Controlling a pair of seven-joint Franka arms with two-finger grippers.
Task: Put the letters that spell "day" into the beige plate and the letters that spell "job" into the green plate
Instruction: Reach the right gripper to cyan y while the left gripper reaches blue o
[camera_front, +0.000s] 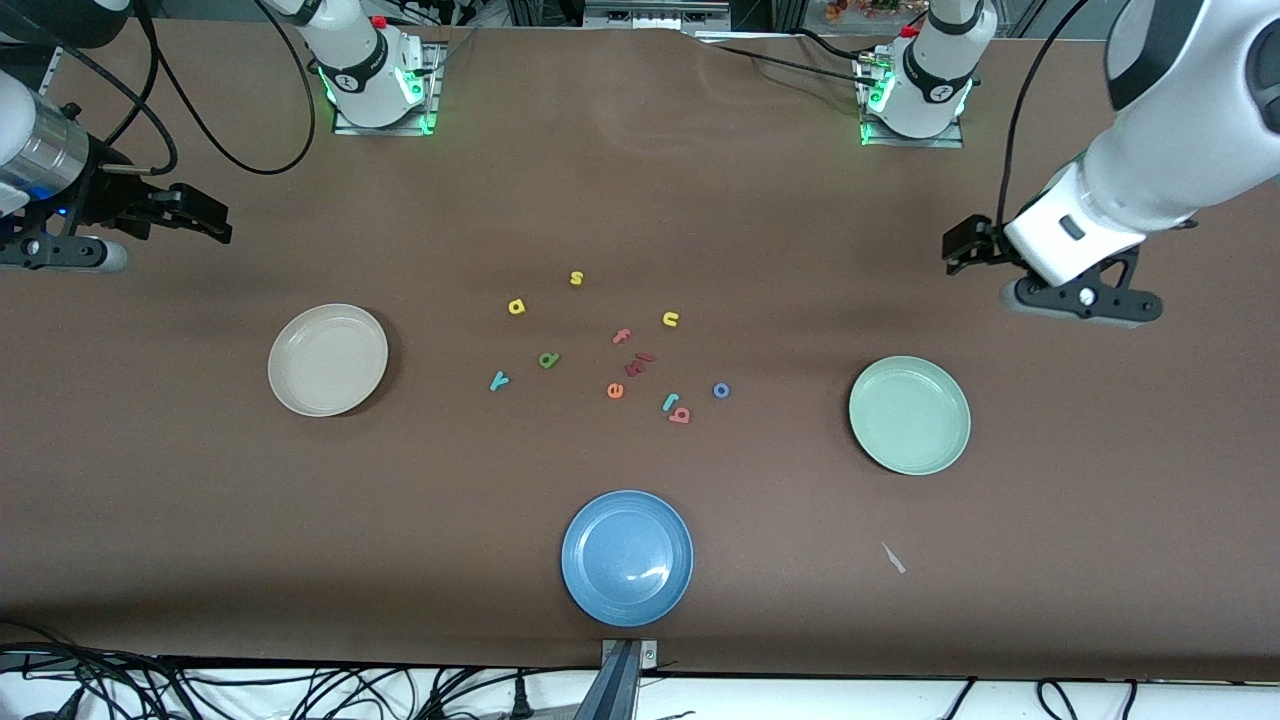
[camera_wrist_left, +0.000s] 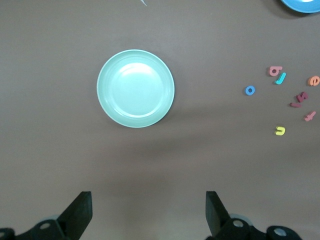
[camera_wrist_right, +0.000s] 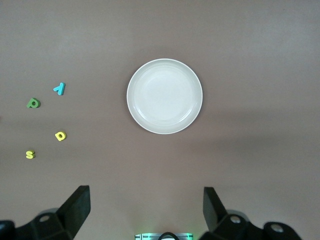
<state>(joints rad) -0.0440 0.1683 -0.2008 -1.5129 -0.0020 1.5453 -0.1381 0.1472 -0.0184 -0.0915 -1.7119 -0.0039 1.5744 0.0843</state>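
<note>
— Biggest first? Brown table (camera_front: 640, 180), two white Franka arms reaching in from the bases along the top of the front view.
— And the hands? Left gripper (camera_front: 962, 245) up over bare cloth at the left arm's end, fingers (camera_wrist_left: 80, 212) spread wide apart, gripping nothing. Right gripper (camera_front: 205, 215) likewise at the right arm's end, fingers (camera_wrist_right: 77, 207) wide apart, nothing held. Both arms held high and waiting.
— Plates next? Round shallow cream-beige plate (camera_front: 328, 360) toward the right arm's end; round pale mint-green plate (camera_front: 909, 415) toward the left arm's end; round blue plate (camera_front: 627, 557) nearest the front camera. Nothing in any of them.
— Then the foam letters, between beige and green plates? Green d (camera_front: 548, 360), yellow a (camera_front: 516, 307), teal y (camera_front: 498, 380) on the beige plate's side. Teal j (camera_front: 668, 401) touching salmon-red b (camera_front: 680, 414), blue ring o (camera_front: 721, 390) just beside, on the green plate's side.
— Others? Yellow s (camera_front: 576, 278), yellow u (camera_front: 670, 319), pink f (camera_front: 621, 337), orange e (camera_front: 615, 390), dark red pieces (camera_front: 638, 362) unreadable.
— Labels? No legible brand; only the letters themselves.
</note>
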